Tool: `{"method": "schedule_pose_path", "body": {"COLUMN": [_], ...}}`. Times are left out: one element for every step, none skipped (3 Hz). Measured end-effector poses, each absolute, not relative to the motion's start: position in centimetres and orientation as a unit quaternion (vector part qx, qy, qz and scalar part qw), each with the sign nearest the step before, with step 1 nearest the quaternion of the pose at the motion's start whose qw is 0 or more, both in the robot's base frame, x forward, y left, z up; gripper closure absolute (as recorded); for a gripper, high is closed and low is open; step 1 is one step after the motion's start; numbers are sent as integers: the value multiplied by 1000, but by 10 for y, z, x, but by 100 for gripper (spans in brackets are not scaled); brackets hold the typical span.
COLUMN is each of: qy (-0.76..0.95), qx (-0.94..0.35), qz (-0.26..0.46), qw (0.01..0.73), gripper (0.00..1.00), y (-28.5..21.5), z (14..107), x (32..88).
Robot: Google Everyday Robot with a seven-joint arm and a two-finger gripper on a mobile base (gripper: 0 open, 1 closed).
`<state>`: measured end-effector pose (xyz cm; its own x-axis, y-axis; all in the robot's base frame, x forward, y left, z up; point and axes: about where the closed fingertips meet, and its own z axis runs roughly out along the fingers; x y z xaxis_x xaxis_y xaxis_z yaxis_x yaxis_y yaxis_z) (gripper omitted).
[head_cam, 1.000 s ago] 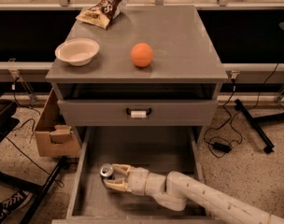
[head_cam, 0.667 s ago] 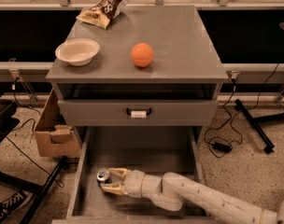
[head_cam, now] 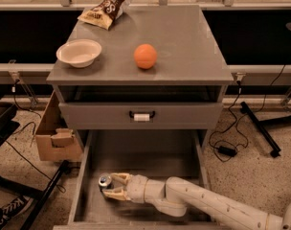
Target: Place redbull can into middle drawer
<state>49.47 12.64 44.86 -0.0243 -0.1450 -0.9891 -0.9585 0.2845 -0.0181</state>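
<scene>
The redbull can (head_cam: 105, 181), slim with a shiny silver top, stands upright on the floor of the open middle drawer (head_cam: 145, 155), near its left wall. My gripper (head_cam: 111, 185) reaches in from the lower right, low in the drawer. Its pale fingers (head_cam: 119, 177) sit on either side of the can and are opening. The arm runs off toward the bottom right corner.
On the cabinet top are a white bowl (head_cam: 79, 53), an orange ball (head_cam: 145, 56) and a brown crisp bag (head_cam: 106, 6). A closed drawer front with a black handle (head_cam: 141, 115) is above the open drawer. A cardboard box (head_cam: 53, 135) stands to the left, and cables lie on the floor to the right.
The gripper with the can has moved slightly left and down toward the drawer's front-left area, and the can now rests on the drawer floor.
</scene>
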Motion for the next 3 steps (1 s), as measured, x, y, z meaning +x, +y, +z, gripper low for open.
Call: {"method": "schedule_pose_path", "body": {"qy": [603,603,603], "qx": [-457,-457,-457], "qz": [385,385,385], "qw": [528,528,528], "gripper": [39,16,0], "y": [126,126,126], "z": [449,449,449], "x": [495,495,495]}}
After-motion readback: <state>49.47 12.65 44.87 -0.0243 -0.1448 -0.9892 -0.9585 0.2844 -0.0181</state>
